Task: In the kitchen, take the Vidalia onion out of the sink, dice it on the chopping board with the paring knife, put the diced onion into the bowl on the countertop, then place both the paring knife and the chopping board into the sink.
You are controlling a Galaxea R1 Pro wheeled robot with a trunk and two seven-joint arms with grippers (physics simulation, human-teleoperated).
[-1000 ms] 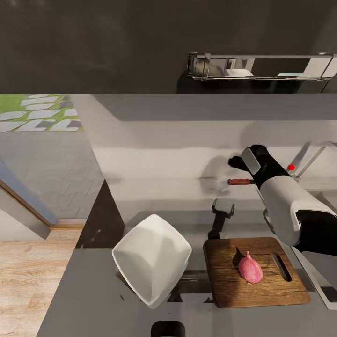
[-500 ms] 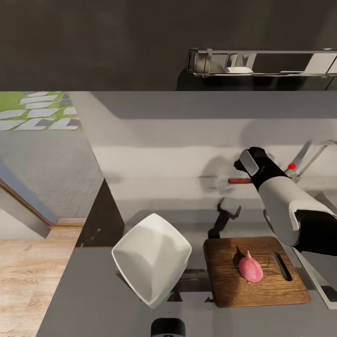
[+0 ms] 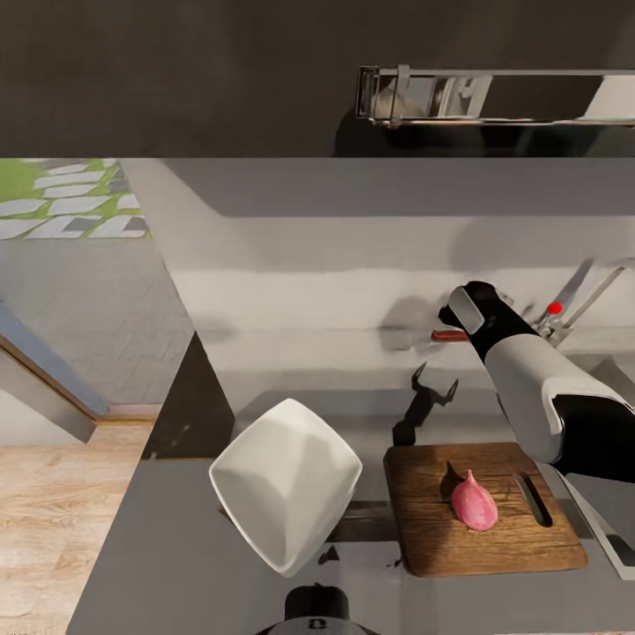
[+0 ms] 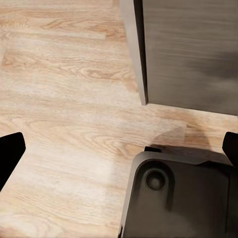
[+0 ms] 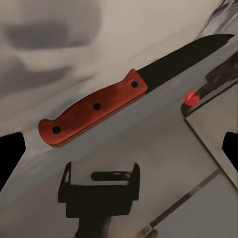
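Vidalia onion [image 3: 474, 505] lies whole on chopping board [image 3: 483, 509]: retrieval done, dicing outstanding. Right hand [image 5: 119, 148], fingers apart, hovers over ungrasped paring knife [image 5: 124, 97] on counter [image 3: 291, 370]. Bowl [image 3: 284, 484] empty.

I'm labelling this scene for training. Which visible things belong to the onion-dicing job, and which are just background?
Job:
- pinkish-red Vidalia onion on the board
- brown wooden chopping board
- red-handled paring knife
- white square bowl
- dark grey countertop
- chrome faucet of the sink
- right tool, open near the knife

Background:
- black upper cabinet
- chrome bar handle
- pale wood floor
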